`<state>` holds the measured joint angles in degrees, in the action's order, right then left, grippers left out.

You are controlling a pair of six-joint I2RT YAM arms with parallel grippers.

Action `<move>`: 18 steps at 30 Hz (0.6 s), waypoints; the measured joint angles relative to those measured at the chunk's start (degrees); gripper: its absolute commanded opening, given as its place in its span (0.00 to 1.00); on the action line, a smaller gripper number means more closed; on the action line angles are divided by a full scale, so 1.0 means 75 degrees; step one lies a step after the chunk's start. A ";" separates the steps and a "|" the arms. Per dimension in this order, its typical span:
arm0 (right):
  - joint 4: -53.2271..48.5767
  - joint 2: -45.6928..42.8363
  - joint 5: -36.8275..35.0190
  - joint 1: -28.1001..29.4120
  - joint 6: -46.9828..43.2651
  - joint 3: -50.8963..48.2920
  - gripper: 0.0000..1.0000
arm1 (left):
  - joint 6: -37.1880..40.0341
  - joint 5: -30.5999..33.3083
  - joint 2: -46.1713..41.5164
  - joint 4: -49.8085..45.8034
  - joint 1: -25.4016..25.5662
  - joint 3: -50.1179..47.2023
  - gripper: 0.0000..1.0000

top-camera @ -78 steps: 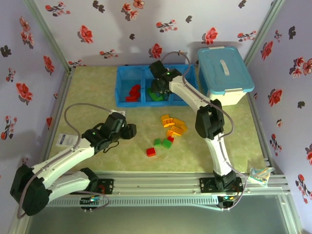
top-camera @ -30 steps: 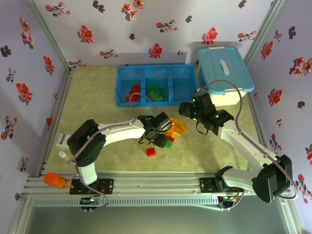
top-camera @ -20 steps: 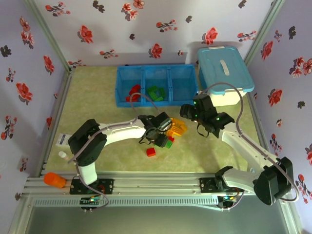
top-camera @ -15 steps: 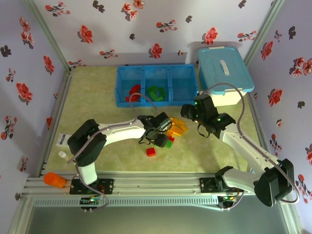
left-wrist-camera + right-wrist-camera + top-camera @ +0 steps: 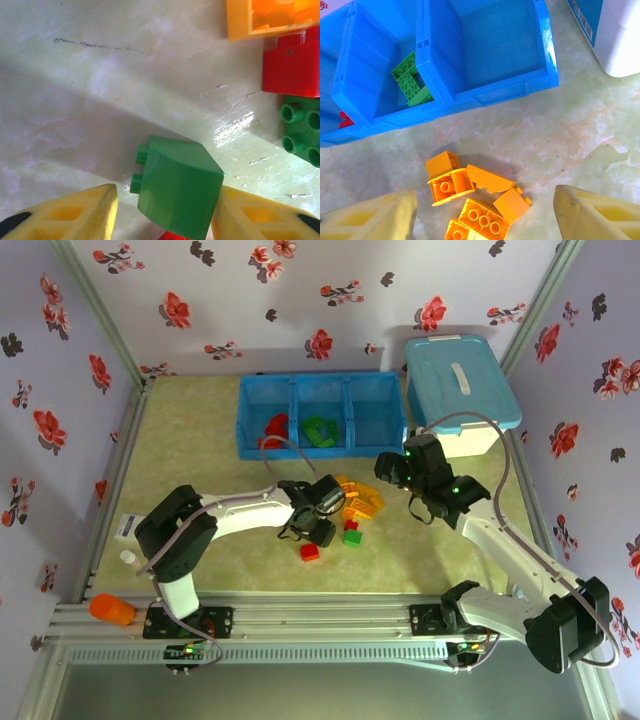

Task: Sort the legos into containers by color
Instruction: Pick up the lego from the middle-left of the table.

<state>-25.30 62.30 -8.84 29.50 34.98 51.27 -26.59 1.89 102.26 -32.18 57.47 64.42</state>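
Your top camera looks down over the whole desk [image 5: 190, 440]; both wrist cameras face down, left closest, sharing the orange legos [image 5: 477, 215].

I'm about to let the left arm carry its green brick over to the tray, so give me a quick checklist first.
1. The green brick sits between the fingers of the left gripper: ok.
2. Grip firm enough for the trip: cannot tell.
3. The middle compartment, with green bricks in it, has room: ok.
4. The right gripper is open, empty and off to the right of the path: ok.
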 measured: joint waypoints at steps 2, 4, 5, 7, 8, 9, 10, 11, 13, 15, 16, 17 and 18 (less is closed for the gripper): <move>0.0000 0.0000 0.0000 0.0000 0.0009 0.0000 0.72 | 0.0000 0.0000 0.0009 0.0003 0.0000 0.0003 0.49; 0.0000 0.0000 -0.0003 0.0000 0.0017 0.0000 0.72 | 0.0000 0.0000 0.0055 0.0000 0.0000 0.0020 0.48; 0.0000 0.0000 -0.0003 0.0000 0.0017 0.0000 0.72 | 0.0000 -0.0003 0.0114 0.0003 0.0000 0.0052 0.47; 0.0006 -0.0003 -0.0006 0.0000 0.0020 -0.0012 0.72 | 0.0003 -0.0003 0.0216 0.0006 0.0000 0.0102 0.45; 0.0012 -0.0012 -0.0012 0.0000 0.0020 -0.0038 0.72 | 0.0000 -0.0003 0.0254 0.0009 0.0000 0.0117 0.43; 0.0023 -0.0023 -0.0023 0.0000 0.0020 -0.0076 0.72 | 0.0000 -0.0003 0.0274 0.0017 0.0000 0.0119 0.41; 0.0023 -0.0038 -0.0026 -0.0003 0.0020 -0.0111 0.72 | 0.0000 0.0000 0.0283 0.0023 0.0000 0.0119 0.39; 0.0023 -0.0055 -0.0026 -0.0009 0.0020 -0.0157 0.72 | 0.0000 0.0000 0.0286 0.0029 0.0000 0.0125 0.37; 0.0017 -0.0085 -0.0029 -0.0032 0.0020 -0.0219 0.72 | 0.0009 0.0000 0.0289 0.0029 0.0000 0.0175 0.33; 0.0017 -0.0108 -0.0029 -0.0073 0.0020 -0.0245 0.72 | 0.0020 0.0000 0.0323 0.0032 0.0000 0.0268 0.29; 0.0017 -0.0117 -0.0032 -0.0085 0.0020 -0.0245 0.72 | 0.0035 0.0000 0.0347 0.0029 -0.0009 0.0312 0.28; 0.0017 -0.0137 -0.0032 -0.0102 0.0020 -0.0245 0.72 | 0.0029 0.0003 0.0370 0.0032 -0.0017 0.0356 0.27; 0.0015 -0.0160 -0.0047 -0.0105 0.0020 -0.0245 0.72 | 0.0032 0.0009 0.0373 0.0029 -0.0035 0.0391 0.26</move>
<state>-25.19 61.10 -9.19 28.71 35.14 49.43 -26.35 1.96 105.06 -31.97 57.21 67.35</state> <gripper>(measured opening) 0.720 0.320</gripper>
